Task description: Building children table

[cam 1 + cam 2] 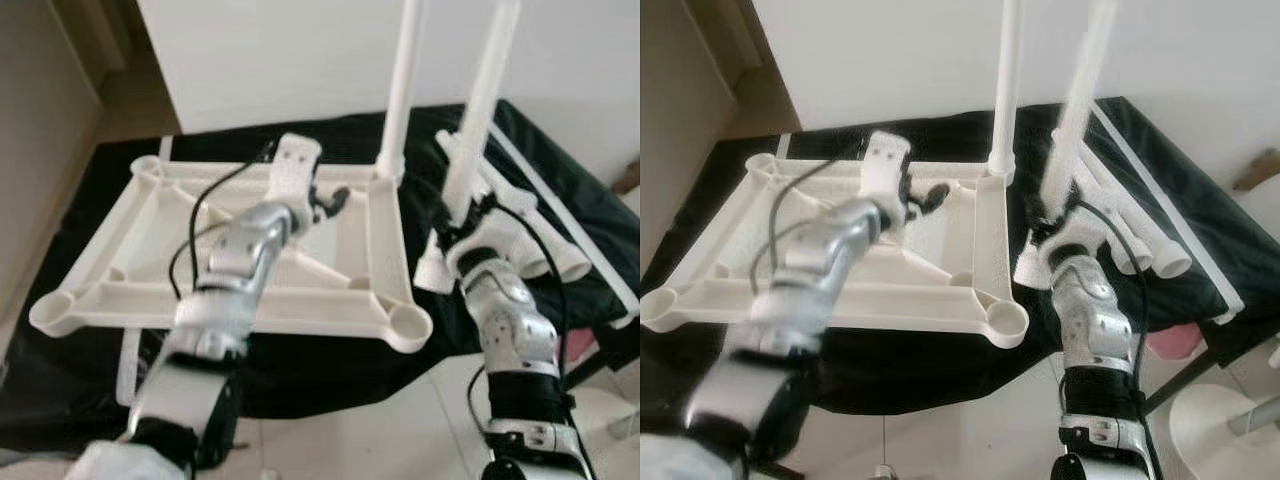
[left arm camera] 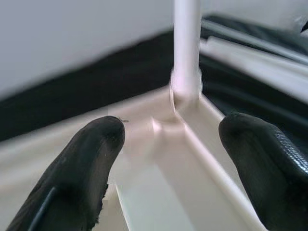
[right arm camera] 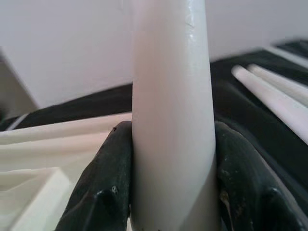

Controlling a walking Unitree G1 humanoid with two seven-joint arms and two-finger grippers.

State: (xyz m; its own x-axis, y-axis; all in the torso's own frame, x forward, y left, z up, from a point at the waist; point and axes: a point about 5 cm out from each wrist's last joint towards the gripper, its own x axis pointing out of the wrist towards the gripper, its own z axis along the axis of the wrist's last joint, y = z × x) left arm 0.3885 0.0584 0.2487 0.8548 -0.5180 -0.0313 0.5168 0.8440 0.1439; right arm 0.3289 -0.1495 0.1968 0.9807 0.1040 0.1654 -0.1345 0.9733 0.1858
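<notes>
The tabletop frame (image 1: 150, 290) is laid upside down on the black-covered worktop (image 1: 330, 385), with one leg (image 1: 400, 80) already stood upright in its far right corner socket. A second leg (image 1: 483, 100) is held upright just to the right of the frame by the right pincer (image 1: 455, 228), whose fingers (image 3: 103, 192) are pressed against the tube on both sides, low down near its base. The left pincer (image 1: 330, 200) is hung over the middle of the frame with its fingers (image 2: 86, 163) spread and nothing between them, aimed at the corner with the fitted leg. More spare legs (image 1: 560, 255) are laid on the cloth to the right.

The legs look like smooth hollow plastic, so probably light and stiff but a bit slippery. A grip near the bottom end is likely best, so the tip can be steered into a socket. The near right socket (image 1: 408, 322) is seen open. The frame would probably slide on the cloth if pushed, so it may need to be steadied.
</notes>
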